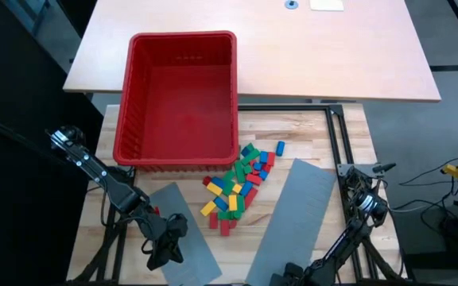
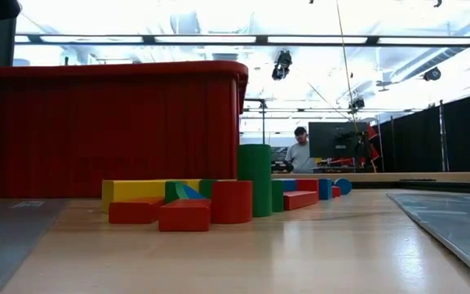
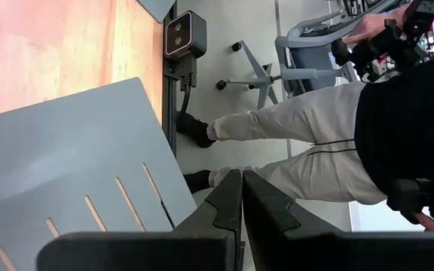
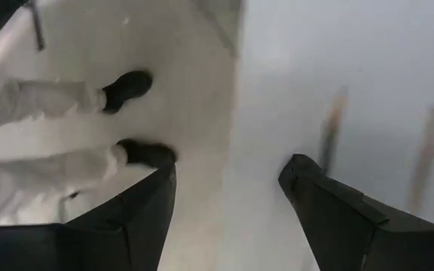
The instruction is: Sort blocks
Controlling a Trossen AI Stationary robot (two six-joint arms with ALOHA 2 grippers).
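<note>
Nearest the low camera, the blocks (image 2: 210, 200) lie heaped just below the red bin (image 1: 183, 95). The left gripper (image 1: 162, 256), fingers pressed together and empty, hovers over the left grey panel (image 1: 188, 242), the pile at its two o'clock. The right gripper (image 1: 286, 278), fingers spread and empty, has it at eleven o'clock. Left looks marginally nearer.

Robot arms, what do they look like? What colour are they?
Both arms are dark, nearly black, thin and jointed, with cables along them. The left end effector has two flat, dark fingers with angled edges. The right end effector has two dark, chunky fingers that taper to blunt tips. No markings show on either.
</note>
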